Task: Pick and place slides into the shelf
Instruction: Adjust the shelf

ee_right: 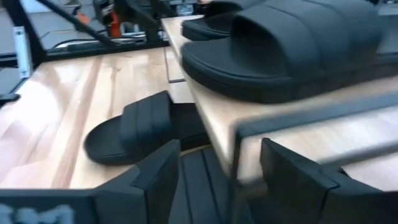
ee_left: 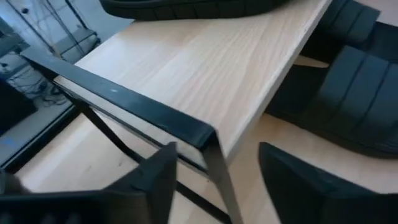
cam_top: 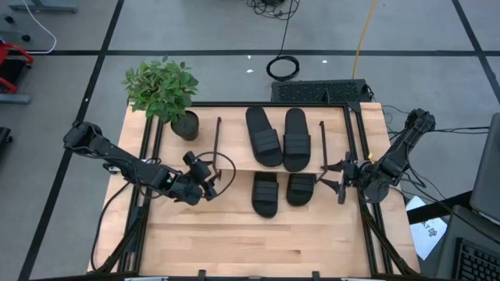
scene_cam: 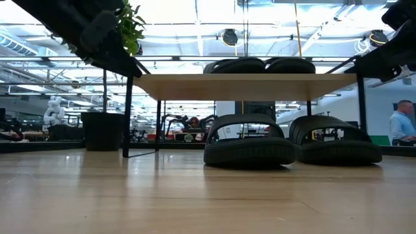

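Judging by looks, your slides are light, springy foam best pinched across the strap: two (cam_top: 275, 136) lie on the shelf (cam_top: 234, 156), two (cam_top: 281, 192) under it on the worktop (cam_top: 234, 242), with left pincer (cam_top: 209, 186) and right pincer (cam_top: 337, 181) part-open, empty, flanking its frame.

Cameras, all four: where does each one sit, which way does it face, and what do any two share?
High view: overhead, looking straight down on the shelf; both arms show, left hand and right hand at its ends.
Low view: at tabletop height, level across; two slides under the shelf board, arm parts in the upper corners.
Left wrist view: past its own fingers at the shelf's corner.
Right wrist view: past its own fingers at the opposite end.
Shared: all show slides on top of the shelf and below it.
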Motion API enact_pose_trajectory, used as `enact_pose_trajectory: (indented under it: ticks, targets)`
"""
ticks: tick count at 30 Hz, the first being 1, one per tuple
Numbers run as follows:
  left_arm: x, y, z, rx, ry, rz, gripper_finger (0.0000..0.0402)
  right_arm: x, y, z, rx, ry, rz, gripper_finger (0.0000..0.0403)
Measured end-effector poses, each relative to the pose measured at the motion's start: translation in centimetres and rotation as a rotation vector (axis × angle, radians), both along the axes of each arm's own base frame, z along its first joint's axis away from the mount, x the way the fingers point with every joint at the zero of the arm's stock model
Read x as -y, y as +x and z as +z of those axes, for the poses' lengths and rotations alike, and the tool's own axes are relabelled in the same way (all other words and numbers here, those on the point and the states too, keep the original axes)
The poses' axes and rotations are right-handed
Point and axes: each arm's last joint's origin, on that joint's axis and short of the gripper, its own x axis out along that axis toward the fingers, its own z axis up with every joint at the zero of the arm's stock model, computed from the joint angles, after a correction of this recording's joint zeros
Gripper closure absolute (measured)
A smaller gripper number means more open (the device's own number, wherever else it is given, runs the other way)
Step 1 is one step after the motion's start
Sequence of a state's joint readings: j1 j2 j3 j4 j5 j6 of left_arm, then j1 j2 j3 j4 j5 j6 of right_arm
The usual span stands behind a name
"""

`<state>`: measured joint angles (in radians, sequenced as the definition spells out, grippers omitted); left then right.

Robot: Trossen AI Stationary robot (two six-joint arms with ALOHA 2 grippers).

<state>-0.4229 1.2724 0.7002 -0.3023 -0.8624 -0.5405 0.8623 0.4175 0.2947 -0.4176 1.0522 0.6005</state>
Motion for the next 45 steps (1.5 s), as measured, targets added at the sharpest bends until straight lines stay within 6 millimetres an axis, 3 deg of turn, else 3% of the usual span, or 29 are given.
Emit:
enact_pose_trajectory:
  ticks: [5, 10, 25, 32, 45]
  targets:
    - [0.3, 0.4, 0.2, 0.009, -0.031, -0.067, 0.0258, -0.5, 0.3, 0.4, -0.003, -0.019, 0.081, 0.0233]
    - [0.6, 0.3, 0.3, 0.012, -0.020, -0.077, 0.0288, -0.8, 0.5, 0.5, -0.008, -0.013, 0.139, 0.0260]
    - [2.4, -0.1, 0.5, 0.070, -0.081, -0.138, 0.0238, -0.9, 0.5, 0.4, -0.008, 0.007, 0.130, 0.0265]
    - [3.7, 0.0, 0.9, 0.105, -0.141, -0.250, 0.0240, -1.0, 0.6, 0.5, -0.003, 0.019, 0.137, 0.0266]
    - [3.0, 0.1, 0.8, 0.080, -0.083, -0.218, 0.0243, -1.3, 0.7, 0.7, 0.001, 0.062, 0.190, 0.0266]
